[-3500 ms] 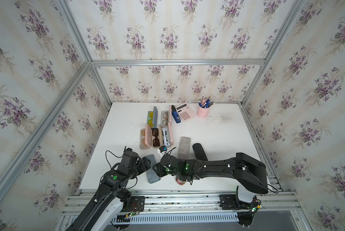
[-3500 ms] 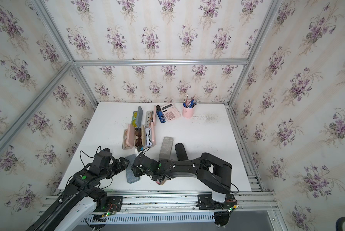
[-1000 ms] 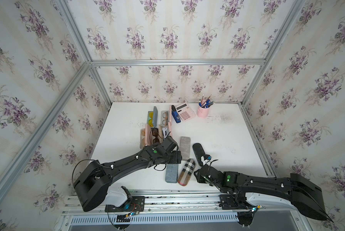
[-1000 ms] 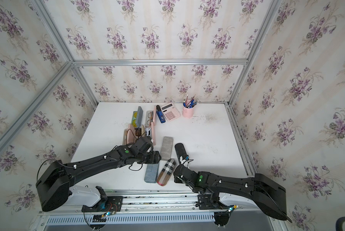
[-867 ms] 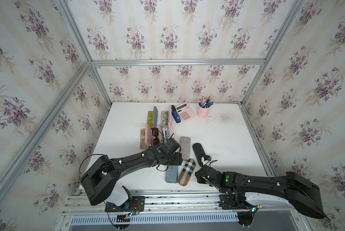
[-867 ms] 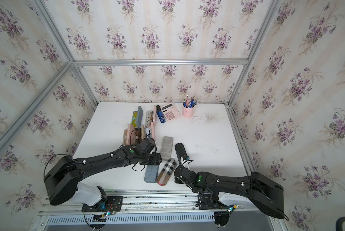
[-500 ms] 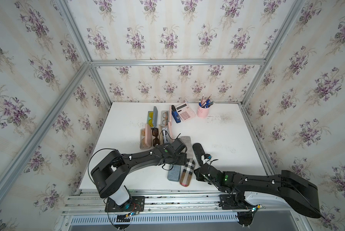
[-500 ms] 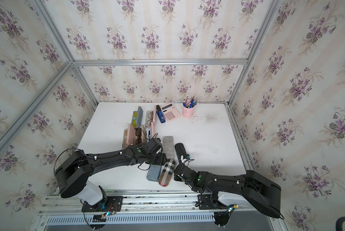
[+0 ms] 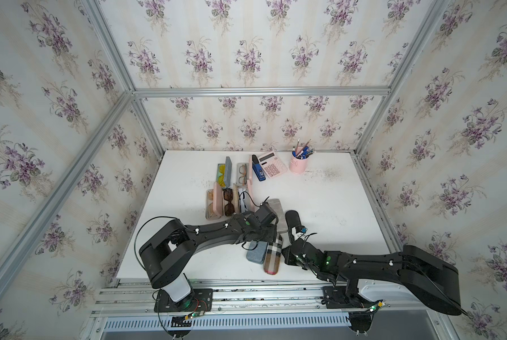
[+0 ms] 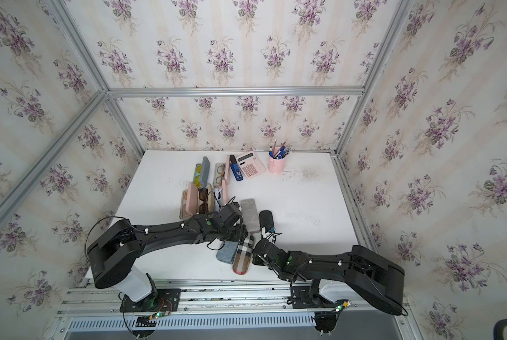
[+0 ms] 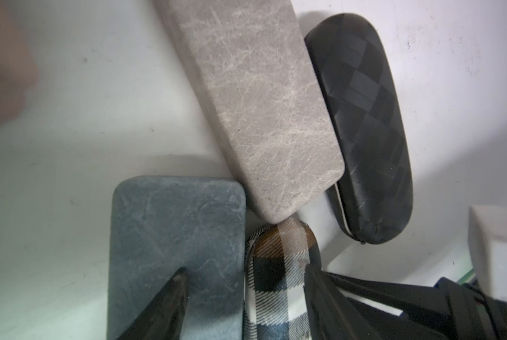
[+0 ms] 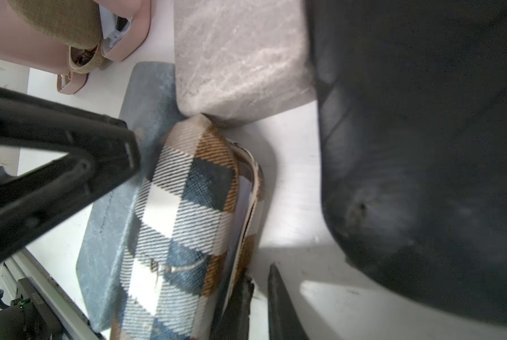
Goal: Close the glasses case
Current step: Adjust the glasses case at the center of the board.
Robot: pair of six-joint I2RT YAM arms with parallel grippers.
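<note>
Four cases crowd the near middle of the table (image 9: 320, 206). The plaid glasses case (image 9: 273, 254), lid slightly ajar along its right side, touches the blue-grey case (image 9: 256, 253) on its left and the grey marbled case (image 9: 277, 215) at its far tip. A black case (image 9: 293, 219) lies just right. The left gripper (image 11: 245, 268) straddles the plaid case's far end, jaws spread. The right gripper (image 12: 259, 275), fingers nearly together on nothing, sits at the plaid case's right rim.
</note>
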